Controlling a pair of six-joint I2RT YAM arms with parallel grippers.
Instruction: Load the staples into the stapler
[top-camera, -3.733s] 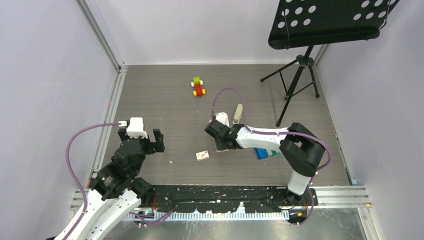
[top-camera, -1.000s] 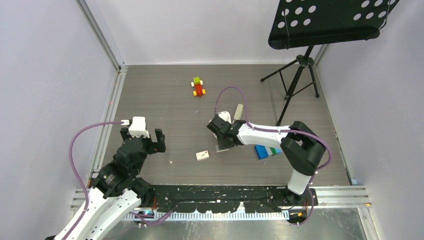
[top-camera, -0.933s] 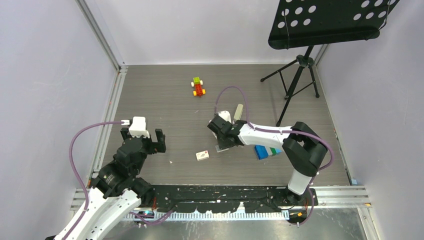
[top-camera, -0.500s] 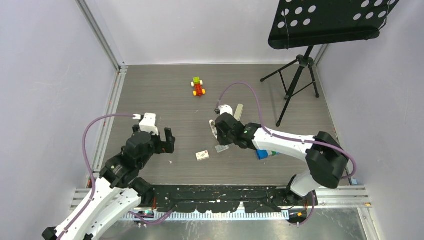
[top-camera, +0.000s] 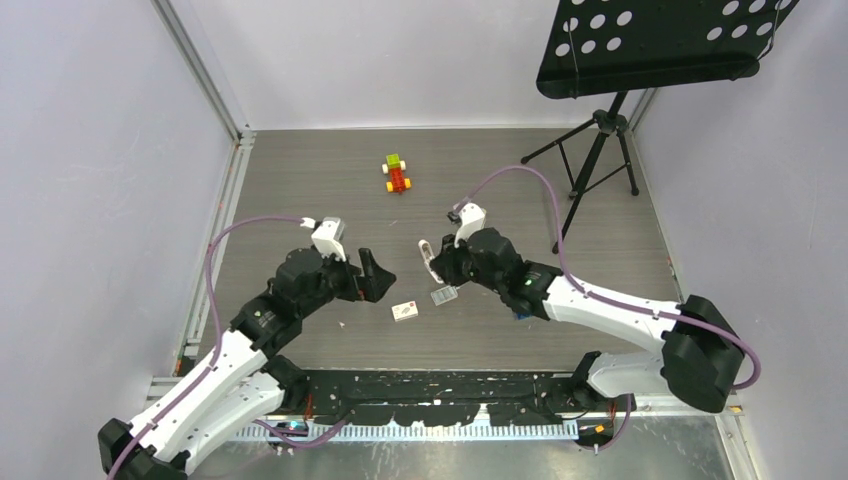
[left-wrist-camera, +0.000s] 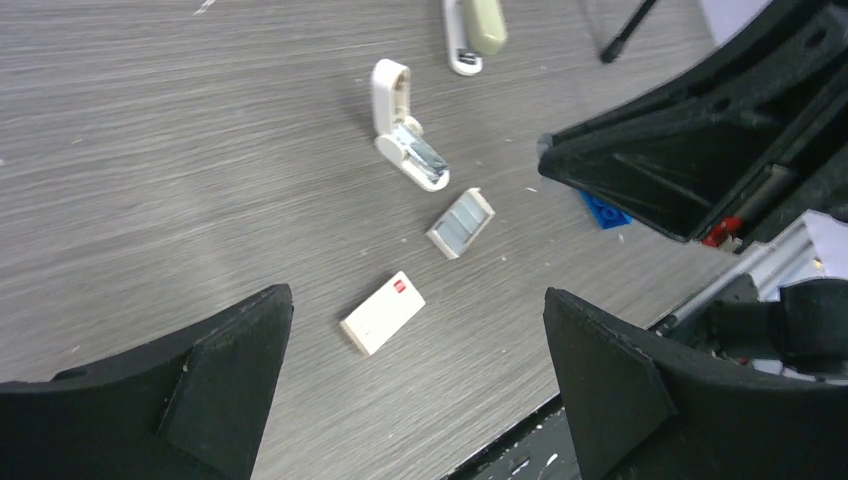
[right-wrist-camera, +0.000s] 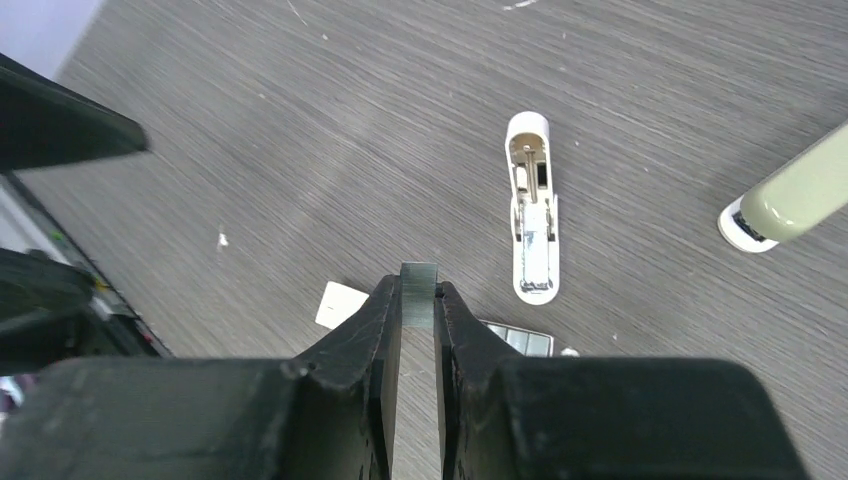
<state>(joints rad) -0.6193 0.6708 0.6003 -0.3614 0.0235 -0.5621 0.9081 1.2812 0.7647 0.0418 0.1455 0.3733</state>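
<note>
Ahead and to the right of our right gripper, clamped on the silvery-grey staple strip, the slim grey-beige-topped stapler lies diagonally.

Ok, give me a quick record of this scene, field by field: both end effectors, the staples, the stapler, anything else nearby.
left end effector: open, empty
right end effector: shut on silvery-grey strip of staples
stapler: slim grey-beige-topped bar stapler, lying on table, not held
carton: small white carton with red mark, flat on table
tray: white tray of grey staples, beside the carton
other: short white hinged object, lying open
</note>
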